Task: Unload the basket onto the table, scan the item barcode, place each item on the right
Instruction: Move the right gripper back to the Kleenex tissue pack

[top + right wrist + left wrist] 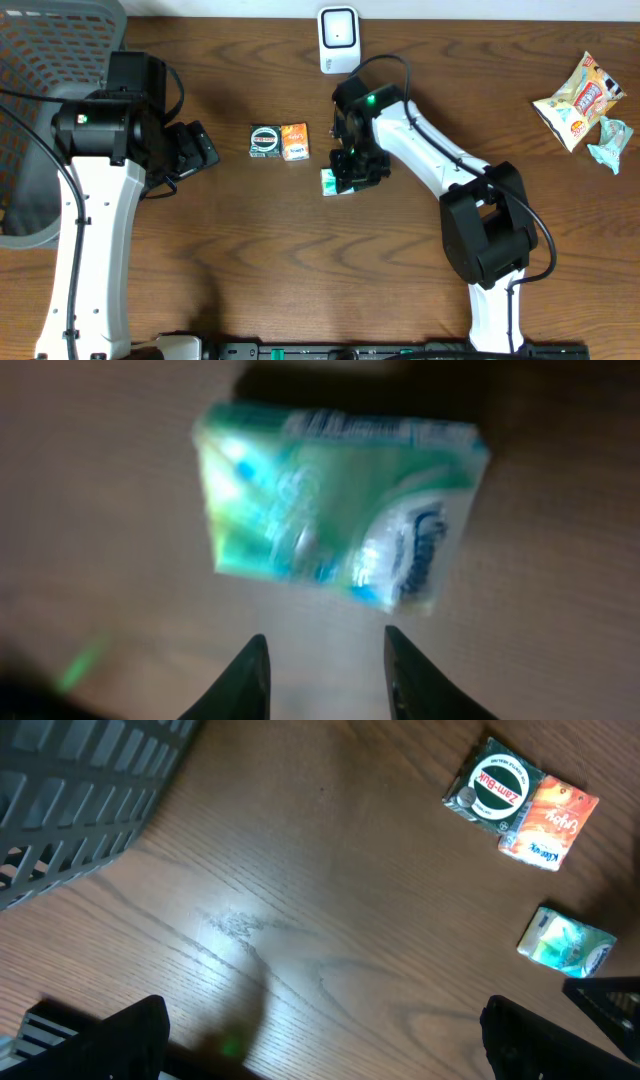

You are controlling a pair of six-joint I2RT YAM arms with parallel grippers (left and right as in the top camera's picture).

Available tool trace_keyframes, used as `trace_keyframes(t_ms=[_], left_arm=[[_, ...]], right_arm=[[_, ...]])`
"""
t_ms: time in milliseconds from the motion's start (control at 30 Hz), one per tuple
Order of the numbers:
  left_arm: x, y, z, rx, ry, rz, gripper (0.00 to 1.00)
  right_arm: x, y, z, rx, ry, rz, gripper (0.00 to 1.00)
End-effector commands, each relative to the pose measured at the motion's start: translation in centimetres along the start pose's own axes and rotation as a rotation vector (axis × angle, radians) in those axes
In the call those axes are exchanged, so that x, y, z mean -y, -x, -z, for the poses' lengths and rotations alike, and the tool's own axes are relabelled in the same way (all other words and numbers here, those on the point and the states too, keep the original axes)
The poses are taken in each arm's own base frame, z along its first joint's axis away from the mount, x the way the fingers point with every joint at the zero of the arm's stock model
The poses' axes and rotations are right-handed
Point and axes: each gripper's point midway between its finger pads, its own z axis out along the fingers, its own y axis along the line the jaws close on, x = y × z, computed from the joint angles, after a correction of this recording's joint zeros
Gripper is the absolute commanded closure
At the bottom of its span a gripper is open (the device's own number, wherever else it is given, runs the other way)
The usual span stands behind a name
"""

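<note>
Tissue packet (340,510), green and white, lying flat on the worktop (250,250) near its middle, just beyond the tips of the right fingers (245,685); these stand narrowly parted with nothing between them, stopping just short of the packet's near edge; no barcode can be made out on its blurred upper face. White device (338,38) at the far edge, judged to be the scanner, stands apart from the packet. Step in hand, as judged: the pick-up, not yet secured; the next move calls for fingers set astride the packet, a firm pinch, a lift, then the coded face turned toward the device. Green tin (265,140) and orange box (294,141) lie touching, nearby; left fingers (120,1045) spread wide, empty.
</note>
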Motion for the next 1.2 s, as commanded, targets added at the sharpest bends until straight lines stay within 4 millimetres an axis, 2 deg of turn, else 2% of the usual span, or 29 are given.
trace_keyframes(t_ms=[0, 67, 167, 333, 400, 500, 567, 767, 800, 933, 967, 1067, 1167], left_arm=[[-0.2, 0.0, -0.1, -0.006, 0.011, 0.009, 0.02], [-0.2, 0.0, -0.1, -0.006, 0.011, 0.009, 0.02], [-0.1, 0.0, -0.1, -0.006, 0.011, 0.009, 0.02], [-0.1, 0.0, -0.1, -0.006, 0.011, 0.009, 0.02], [-0.2, 0.0, -0.1, -0.006, 0.011, 0.009, 0.02], [-0.1, 0.0, -0.1, -0.006, 0.011, 0.009, 0.02], [-0.2, 0.0, -0.1, -0.006, 0.011, 0.009, 0.02], [-0.2, 0.0, -0.1, -0.006, 0.011, 0.009, 0.02], [-0.1, 0.0, -0.1, -0.006, 0.011, 0.009, 0.02], [-0.1, 0.0, -0.1, -0.006, 0.011, 0.009, 0.02], [-0.1, 0.0, -0.1, -0.006, 0.011, 0.009, 0.02], [-0.2, 0.0, -0.1, -0.006, 0.011, 0.009, 0.02], [-0.2, 0.0, -0.1, -0.006, 0.011, 0.009, 0.02]], right_arm=[[1.6, 0.3, -1.0, 0.039, -0.052, -0.167, 0.69], [2.1, 1.1, -1.5, 0.069, -0.043, -0.18, 0.68], [3.4, 3.4, -1.0, 0.15, -0.04, -0.201, 0.67], [4.8, 8.2, 2.0, 0.309, 0.021, -0.166, 0.66], [5.1, 9.0, 3.7, 0.33, 0.035, -0.144, 0.66], [4.7, 9.3, 5.9, 0.325, 0.077, -0.088, 0.65], [4.2, 9.1, 6.3, 0.313, 0.097, -0.089, 0.65], [1.9, 9.1, 5.5, 0.322, 0.128, -0.049, 0.7], [1.1, 9.4, 5.2, 0.341, 0.131, -0.025, 0.68], [-0.9, 11.2, 4.4, 0.448, 0.098, 0.045, 0.45], [-1.2, 11.6, 4.3, 0.479, 0.077, 0.057, 0.44], [-2.0, 12.3, 3.2, 0.539, 0.02, 0.073, 0.47], [-1.1, 12.3, 2.1, 0.55, -0.067, 0.032, 0.56]])
